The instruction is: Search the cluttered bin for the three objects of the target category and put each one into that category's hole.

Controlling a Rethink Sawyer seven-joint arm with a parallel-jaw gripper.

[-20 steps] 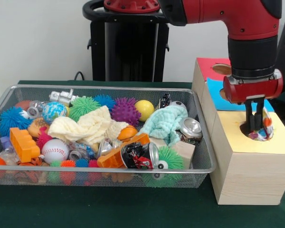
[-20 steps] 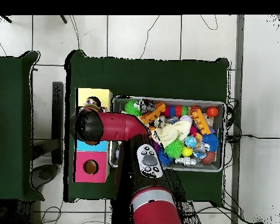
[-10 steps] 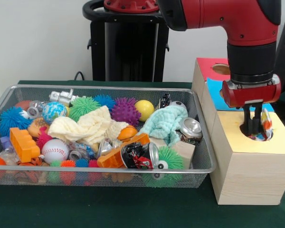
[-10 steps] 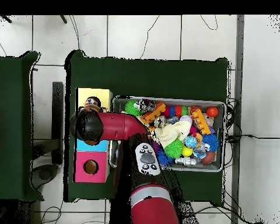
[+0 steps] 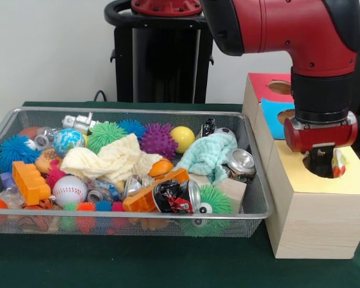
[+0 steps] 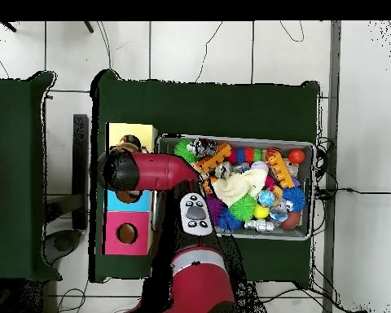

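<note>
My gripper (image 5: 321, 167) reaches straight down into the round hole (image 5: 310, 170) in the yellow top (image 5: 354, 180) of the nearest wooden box. A confetti-patterned cloth (image 5: 339, 162) sticks up out of the hole just right of the gripper. The gripper's tips are hidden in the hole. The wire mesh bin (image 5: 132, 111) stands to the left, full of toys. No other confetti cloth shows in it. In the overhead view the arm's end (image 6: 121, 171) covers part of the yellow box (image 6: 138, 130), next to the bin (image 6: 314, 187).
A cream cloth (image 5: 108, 159) and a mint-green cloth (image 5: 207, 156) lie in the bin among spiky balls, crushed cans, a baseball and orange bricks. The blue-topped box (image 5: 273, 120) and the red-topped box (image 5: 263, 84) stand behind the yellow one.
The gripper has sunk lower into the yellow box's hole with the confetti cloth, and less of the cloth shows. The arm's upper part has lowered a little.
</note>
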